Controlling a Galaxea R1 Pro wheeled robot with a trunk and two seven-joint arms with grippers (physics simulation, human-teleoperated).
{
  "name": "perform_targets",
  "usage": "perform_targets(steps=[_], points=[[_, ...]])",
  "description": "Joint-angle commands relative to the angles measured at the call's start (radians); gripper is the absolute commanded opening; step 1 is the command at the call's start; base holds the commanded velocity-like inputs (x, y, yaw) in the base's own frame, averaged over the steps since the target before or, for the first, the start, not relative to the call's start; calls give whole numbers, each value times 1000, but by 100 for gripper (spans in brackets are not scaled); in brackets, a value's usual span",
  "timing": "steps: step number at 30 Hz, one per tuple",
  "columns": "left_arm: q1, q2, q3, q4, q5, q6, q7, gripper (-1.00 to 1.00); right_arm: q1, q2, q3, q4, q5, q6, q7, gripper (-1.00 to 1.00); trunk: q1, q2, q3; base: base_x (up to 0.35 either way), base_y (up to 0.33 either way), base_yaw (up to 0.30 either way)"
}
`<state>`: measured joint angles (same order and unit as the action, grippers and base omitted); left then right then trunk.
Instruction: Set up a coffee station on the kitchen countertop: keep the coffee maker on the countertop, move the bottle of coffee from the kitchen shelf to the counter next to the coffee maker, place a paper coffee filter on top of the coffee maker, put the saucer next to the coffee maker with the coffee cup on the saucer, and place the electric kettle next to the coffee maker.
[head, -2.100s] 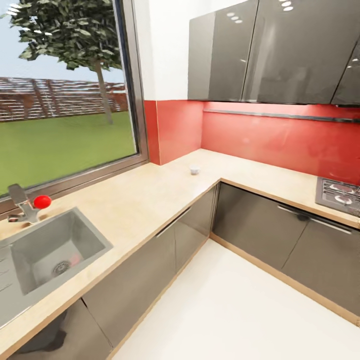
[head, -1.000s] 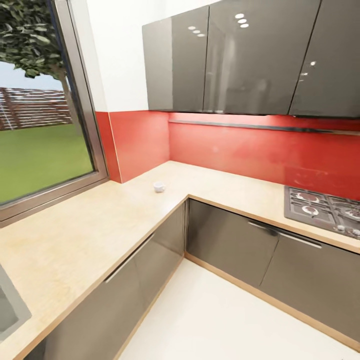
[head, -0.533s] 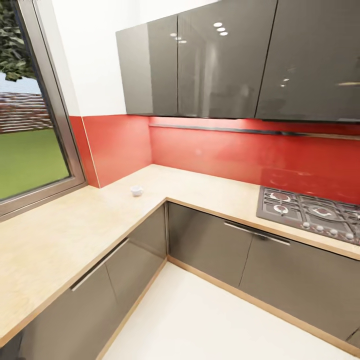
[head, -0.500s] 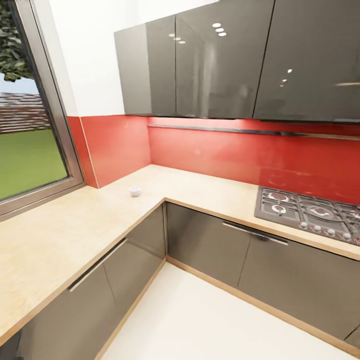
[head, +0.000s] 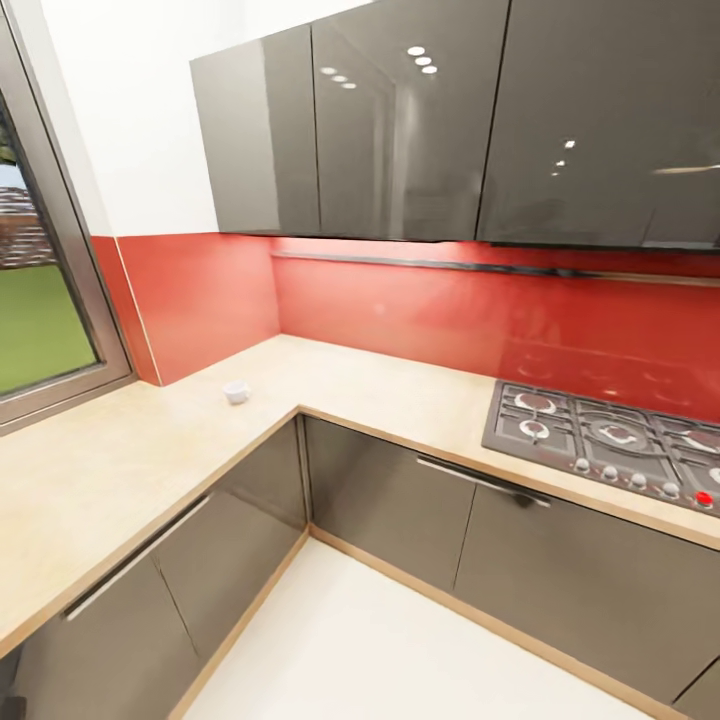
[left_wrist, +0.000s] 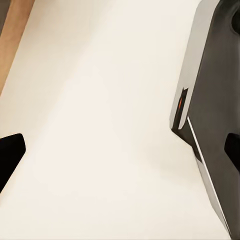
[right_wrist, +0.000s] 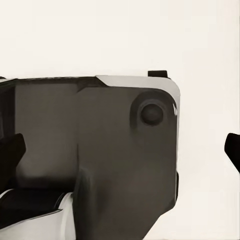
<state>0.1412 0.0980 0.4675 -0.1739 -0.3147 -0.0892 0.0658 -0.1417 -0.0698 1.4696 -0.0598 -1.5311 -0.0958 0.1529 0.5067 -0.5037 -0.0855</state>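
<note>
A tiny white coffee cup (head: 236, 391) stands alone on the kitchen countertop (head: 120, 460), near the inner corner of its L-shape. The coffee maker, bottle of coffee, paper coffee filter, saucer and electric kettle are out of view. My left gripper (left_wrist: 120, 152) hangs open over the white floor, its dark fingertips (left_wrist: 10, 155) far apart with nothing between them. My right gripper (right_wrist: 120, 150) is open too, above the robot's dark base (right_wrist: 100, 150), and holds nothing.
A gas hob (head: 610, 440) is set into the counter at the right. Glossy dark wall cabinets (head: 420, 130) hang over a red backsplash, with a thin dark-grey ledge (head: 480, 267) beneath them. A window (head: 40, 300) is at the left. White floor (head: 380, 650) lies before the cabinet fronts.
The whole head view has swung to the right: sink, tap and most of the window slid out at the left, and the hob came in. The cup itself has not moved.
</note>
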Motion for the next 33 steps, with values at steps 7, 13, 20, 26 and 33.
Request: perform_targets(steps=[7, 13, 20, 26, 33], points=[[0, -1, 7, -1, -10, -4, 2, 100, 0, -1, 6, -2, -11, -2, 2, 100, 1, -1, -2, 268, -224, 0], [0, -7, 7, -2, -10, -4, 2, 100, -1, 0, 6, -3, -11, -2, 2, 100, 1, -1, 0, 278, -215, 55], [0, -13, 7, -2, -10, -3, 3, 100, 0, 1, 6, -4, -11, -2, 2, 100, 1, -1, 7, 212, -238, 179], [0, -14, 8, -2, -9, -4, 3, 100, -1, 1, 6, -4, -11, -2, 2, 100, 1, -1, 13, 159, -219, 201], [0, -14, 8, -2, -9, -12, 3, 100, -1, 1, 6, -3, -11, -2, 2, 100, 1, -1, 20, 52, -36, 206]])
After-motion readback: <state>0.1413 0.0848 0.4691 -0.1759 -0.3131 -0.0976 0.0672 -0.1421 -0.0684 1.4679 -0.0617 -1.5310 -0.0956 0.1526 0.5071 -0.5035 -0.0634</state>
